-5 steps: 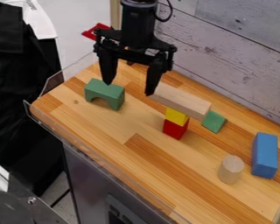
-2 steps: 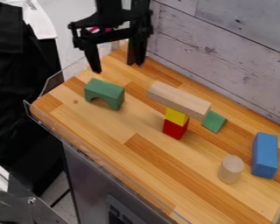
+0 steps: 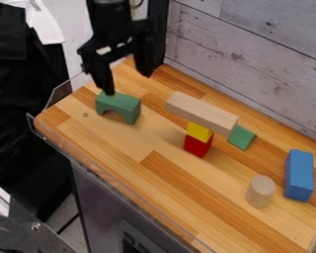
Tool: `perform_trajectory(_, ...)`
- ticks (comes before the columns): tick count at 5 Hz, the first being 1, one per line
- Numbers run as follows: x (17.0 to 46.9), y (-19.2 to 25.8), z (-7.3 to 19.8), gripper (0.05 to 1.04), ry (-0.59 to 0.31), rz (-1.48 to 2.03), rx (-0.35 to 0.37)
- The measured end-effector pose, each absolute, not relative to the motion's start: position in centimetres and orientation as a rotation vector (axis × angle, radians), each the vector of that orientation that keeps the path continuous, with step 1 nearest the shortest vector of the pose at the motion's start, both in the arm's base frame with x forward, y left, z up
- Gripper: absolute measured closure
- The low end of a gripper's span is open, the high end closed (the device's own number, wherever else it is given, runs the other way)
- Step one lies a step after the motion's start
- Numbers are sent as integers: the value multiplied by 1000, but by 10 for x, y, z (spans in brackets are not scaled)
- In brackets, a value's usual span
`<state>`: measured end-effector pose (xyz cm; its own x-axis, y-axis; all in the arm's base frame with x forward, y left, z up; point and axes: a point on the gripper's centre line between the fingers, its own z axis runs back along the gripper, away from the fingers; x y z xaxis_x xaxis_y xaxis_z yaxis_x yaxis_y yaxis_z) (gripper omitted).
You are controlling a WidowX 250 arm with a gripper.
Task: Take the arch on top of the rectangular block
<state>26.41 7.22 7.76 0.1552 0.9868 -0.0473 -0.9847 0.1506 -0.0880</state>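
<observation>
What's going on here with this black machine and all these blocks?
A robot arm is at work among some toy blocks. Its end effector hangs open near the green arch, holding nothing. The arch stands on the wooden tabletop, not yet on the long wooden block, which rests on a yellow block atop a red block.
</observation>
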Motion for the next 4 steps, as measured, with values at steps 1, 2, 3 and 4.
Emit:
perform_trajectory(1,266,74,63,83,17,1529,-108)
perform_trajectory(2,269,84,55,83,28,1602,-119)
perform_trajectory(3,272,92,49,83,37,1670,-149)
perform_trajectory(4,276,101,46,83,43,1718,-159)
